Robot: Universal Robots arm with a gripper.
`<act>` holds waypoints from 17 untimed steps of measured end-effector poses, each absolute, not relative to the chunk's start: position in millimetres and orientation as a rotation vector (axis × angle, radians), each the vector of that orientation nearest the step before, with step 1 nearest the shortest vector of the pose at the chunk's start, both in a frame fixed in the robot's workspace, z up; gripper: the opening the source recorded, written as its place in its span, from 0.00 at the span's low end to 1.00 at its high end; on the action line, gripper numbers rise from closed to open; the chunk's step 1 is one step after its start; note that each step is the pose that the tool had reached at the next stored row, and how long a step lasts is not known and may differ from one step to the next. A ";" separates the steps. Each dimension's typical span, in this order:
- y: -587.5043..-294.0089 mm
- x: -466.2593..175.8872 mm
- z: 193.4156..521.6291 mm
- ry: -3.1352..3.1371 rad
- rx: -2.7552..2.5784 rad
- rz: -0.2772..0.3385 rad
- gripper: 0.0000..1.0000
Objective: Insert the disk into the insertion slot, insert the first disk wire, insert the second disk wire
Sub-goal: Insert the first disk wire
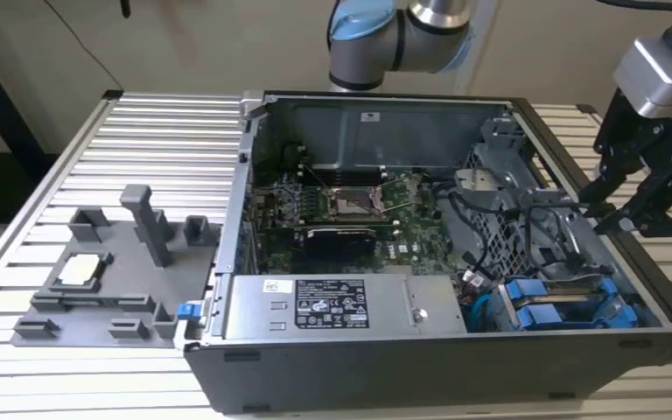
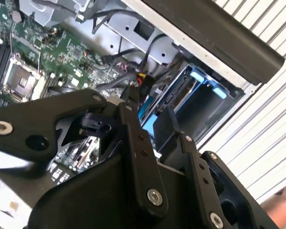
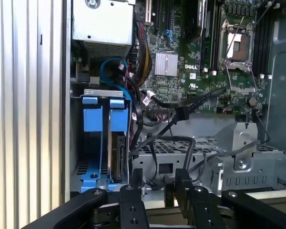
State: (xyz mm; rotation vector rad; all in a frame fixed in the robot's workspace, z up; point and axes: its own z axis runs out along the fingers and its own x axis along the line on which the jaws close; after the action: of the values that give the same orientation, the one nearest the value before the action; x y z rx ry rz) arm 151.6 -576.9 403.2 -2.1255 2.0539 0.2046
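The disk (image 3: 118, 160) stands edge-on in its blue carrier inside the insertion slot (image 3: 100, 91), the grey drive bay at the corner of the open PC case (image 1: 231, 262). A second blue-fronted carrier (image 3: 92, 117) sits beside it. My gripper (image 3: 158, 174) hovers part open above the case's edge at the exterior view's right (image 1: 619, 219), with a black wire's end between its fingers (image 2: 131, 98). Loose black wires cross the bay's neighbouring cage, one ending in a black connector (image 3: 181, 113). The gripper is apart from the disk, but a black wire runs to its fingertips.
The motherboard (image 1: 348, 210) fills the case floor, with the power supply (image 1: 336, 306) at the near wall. A grey fixture plate (image 1: 50, 302) with upright posts and a chip lies on the slatted table (image 1: 161, 131) at the exterior view's left. The case rim (image 2: 219, 33) runs close by the gripper.
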 end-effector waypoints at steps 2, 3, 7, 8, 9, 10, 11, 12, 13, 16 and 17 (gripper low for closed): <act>-576.9 155.0 404.2 2.056 -2.127 0.209 0.41; -576.9 157.2 404.2 2.056 -2.127 0.210 0.41; -576.8 163.1 404.1 2.053 -2.124 0.216 0.41; -576.6 163.4 404.0 2.053 -2.123 0.216 0.41; -576.4 163.3 403.7 2.053 -2.122 0.217 0.41; -576.0 163.3 403.7 2.053 -2.122 0.217 0.41; -575.1 163.4 403.5 2.053 -2.122 0.217 0.41; -574.3 163.4 403.1 2.054 -2.121 0.217 0.41; -573.5 163.4 402.6 2.054 -2.121 0.217 0.41; -571.5 163.5 401.4 2.056 -2.119 0.216 0.41; -571.5 163.5 401.4 2.056 -2.119 0.217 0.41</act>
State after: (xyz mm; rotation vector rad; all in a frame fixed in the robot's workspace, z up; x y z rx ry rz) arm 163.5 -571.5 401.4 -2.1188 2.0559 0.2166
